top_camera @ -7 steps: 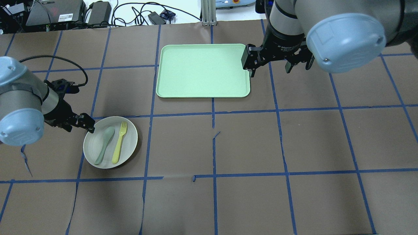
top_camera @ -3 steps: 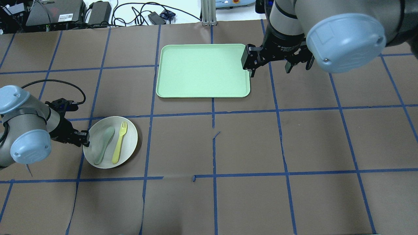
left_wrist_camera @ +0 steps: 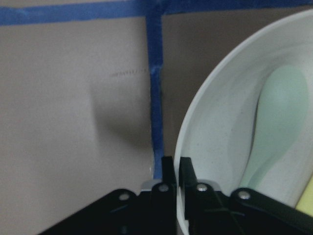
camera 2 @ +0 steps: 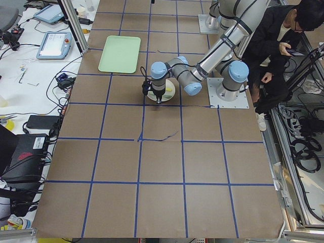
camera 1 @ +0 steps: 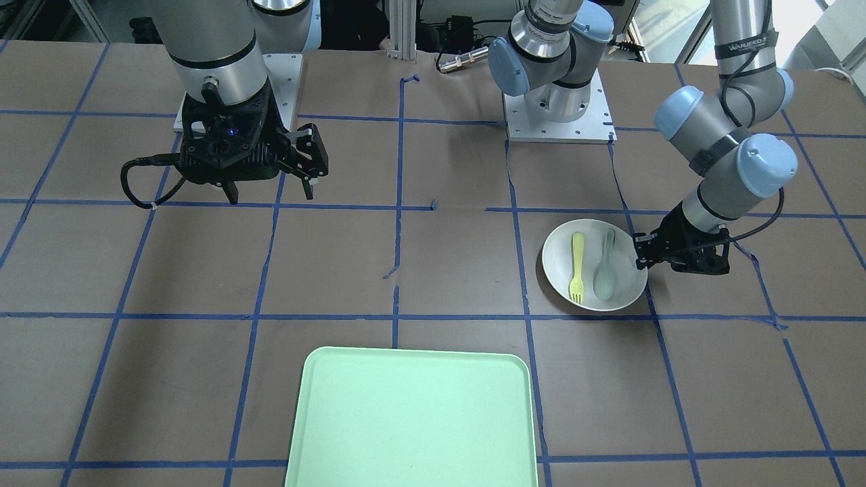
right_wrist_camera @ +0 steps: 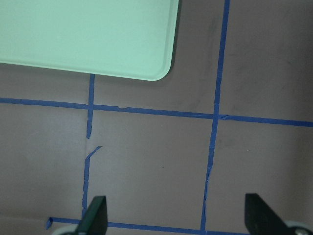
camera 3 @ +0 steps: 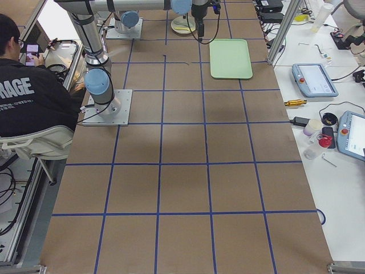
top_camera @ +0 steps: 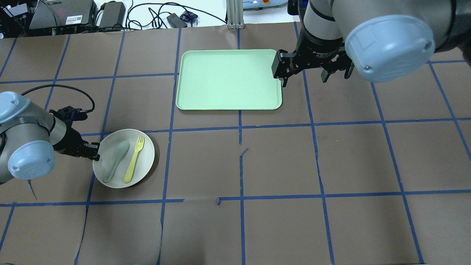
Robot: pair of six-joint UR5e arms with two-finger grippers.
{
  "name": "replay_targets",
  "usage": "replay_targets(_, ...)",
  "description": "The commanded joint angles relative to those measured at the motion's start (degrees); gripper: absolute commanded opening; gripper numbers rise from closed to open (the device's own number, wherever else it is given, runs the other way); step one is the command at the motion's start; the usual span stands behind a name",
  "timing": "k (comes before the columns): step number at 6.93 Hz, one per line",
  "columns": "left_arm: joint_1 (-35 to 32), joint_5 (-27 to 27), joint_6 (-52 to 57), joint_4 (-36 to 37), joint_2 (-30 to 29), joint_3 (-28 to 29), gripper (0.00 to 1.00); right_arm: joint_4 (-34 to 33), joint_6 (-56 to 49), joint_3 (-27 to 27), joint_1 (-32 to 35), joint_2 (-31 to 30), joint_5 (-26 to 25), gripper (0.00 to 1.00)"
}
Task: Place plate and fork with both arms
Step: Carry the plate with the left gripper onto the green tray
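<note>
The white plate (top_camera: 145, 154) lies at the near left of the table, with the pale yellow fork (top_camera: 133, 159) and a grey-green spoon (top_camera: 116, 156) on it. My left gripper (top_camera: 96, 154) is shut on the plate's left rim. In the left wrist view the fingers (left_wrist_camera: 170, 169) pinch the plate's (left_wrist_camera: 220, 122) rim. The front view shows the same grip (camera 1: 639, 257) on the plate (camera 1: 558, 270), with the fork (camera 1: 577, 267) on it. My right gripper (top_camera: 304, 77) is open and empty, beside the tray's right edge; it also shows in the front view (camera 1: 270, 191).
The pale green tray (top_camera: 228, 79) lies at the far middle of the table and holds nothing; it also shows in the front view (camera 1: 413, 419) and the right wrist view (right_wrist_camera: 88, 34). Blue tape lines cross the brown table cover. Cables and boxes lie beyond the far edge.
My left gripper moved from the plate's upper left edge down to its left rim and shut on it. The plate has shifted slightly. The right arm has not moved.
</note>
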Motion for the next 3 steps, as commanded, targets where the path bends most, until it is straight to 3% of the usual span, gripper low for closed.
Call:
replay_targets(1,-2.7,-11.4,-4.5,-15.5,-1.1,12.7,0.0,0.0,-0.1,0.0,0.0,0.1,0.0,1.0)
replay_targets(3,-13.8,-18.6,-17.2,-11.8,-7.0,19.7,0.0,0.0,-0.2,-0.1,0.0,0.1,0.0,1.0)
